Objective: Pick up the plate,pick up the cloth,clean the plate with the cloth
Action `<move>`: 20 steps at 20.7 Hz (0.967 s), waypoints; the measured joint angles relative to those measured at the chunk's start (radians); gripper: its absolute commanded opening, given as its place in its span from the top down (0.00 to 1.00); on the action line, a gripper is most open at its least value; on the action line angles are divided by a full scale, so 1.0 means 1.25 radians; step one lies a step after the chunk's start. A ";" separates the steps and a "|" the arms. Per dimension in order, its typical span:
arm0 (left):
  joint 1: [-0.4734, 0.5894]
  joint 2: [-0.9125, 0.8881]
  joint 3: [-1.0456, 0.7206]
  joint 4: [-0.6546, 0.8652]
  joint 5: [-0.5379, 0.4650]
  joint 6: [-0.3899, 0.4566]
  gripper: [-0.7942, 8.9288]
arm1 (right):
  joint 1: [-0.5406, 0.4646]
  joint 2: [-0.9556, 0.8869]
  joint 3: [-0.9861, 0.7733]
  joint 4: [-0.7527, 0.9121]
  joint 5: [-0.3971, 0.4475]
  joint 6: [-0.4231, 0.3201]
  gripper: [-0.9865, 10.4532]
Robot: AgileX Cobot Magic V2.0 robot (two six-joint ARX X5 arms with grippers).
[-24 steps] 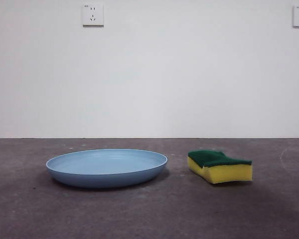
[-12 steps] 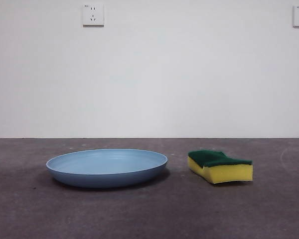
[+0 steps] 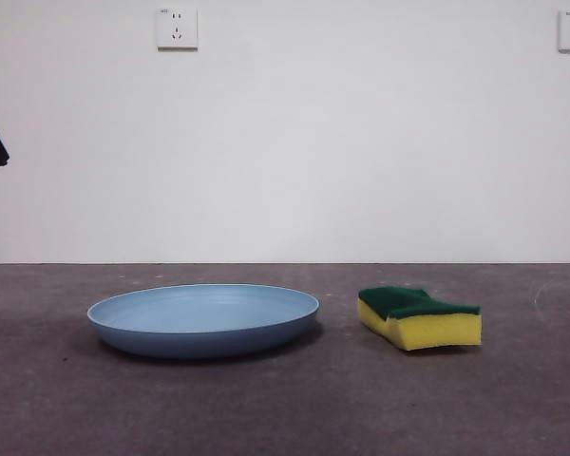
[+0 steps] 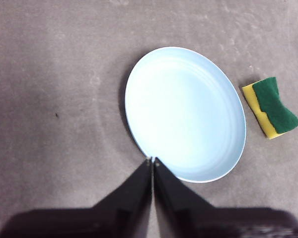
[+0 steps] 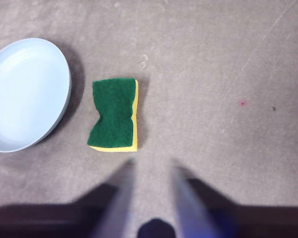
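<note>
- The light blue plate [image 3: 203, 318] lies flat on the grey desk [image 3: 285, 408], with the yellow-and-green sponge [image 3: 420, 317] near it, apart.
- Left gripper [image 4: 152, 161] hangs in the air left of the plate, jaws clenched together, empty.
- Right gripper [image 5: 150, 166] hangs in the air right of the sponge, jaws parted.

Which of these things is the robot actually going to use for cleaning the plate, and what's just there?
For the job: plate, sponge, left gripper, right gripper.
Just there: table, two wall sockets, white wall.
</note>
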 measured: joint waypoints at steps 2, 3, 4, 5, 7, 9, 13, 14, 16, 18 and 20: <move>0.000 -0.001 0.000 0.058 0.002 -0.001 0.52 | 0.000 0.000 0.000 0.000 0.000 -0.002 0.58; 0.000 -0.002 0.000 0.076 0.002 -0.004 0.52 | 0.000 0.000 0.000 0.000 0.000 -0.001 0.58; -0.001 -0.002 0.000 0.086 0.002 -0.010 0.52 | 0.000 0.000 0.000 0.000 0.000 0.002 0.58; -0.008 -0.001 0.000 0.095 0.002 -0.019 0.52 | 0.000 0.000 0.000 0.000 0.000 0.004 0.58; -0.027 0.015 0.001 0.134 0.002 -0.039 0.53 | 0.000 0.000 0.000 0.000 0.000 0.008 0.58; -0.044 0.057 0.008 0.164 0.002 -0.049 0.53 | 0.000 0.000 0.000 0.000 0.000 0.011 0.58; -0.071 0.188 0.037 0.187 -0.010 -0.061 0.53 | 0.000 0.000 0.000 0.000 0.000 0.025 0.58; -0.075 0.223 0.040 0.207 -0.016 -0.061 0.53 | 0.000 0.000 0.000 0.000 0.000 0.027 0.58; -0.076 0.289 0.048 0.237 -0.020 -0.067 0.53 | 0.000 0.000 0.000 0.000 0.000 0.031 0.58; -0.080 0.349 0.061 0.245 -0.026 -0.067 0.53 | 0.000 0.000 0.000 0.000 0.000 0.032 0.58; -0.087 0.404 0.071 0.257 -0.028 -0.068 0.53 | 0.000 0.000 0.000 0.000 0.000 0.032 0.58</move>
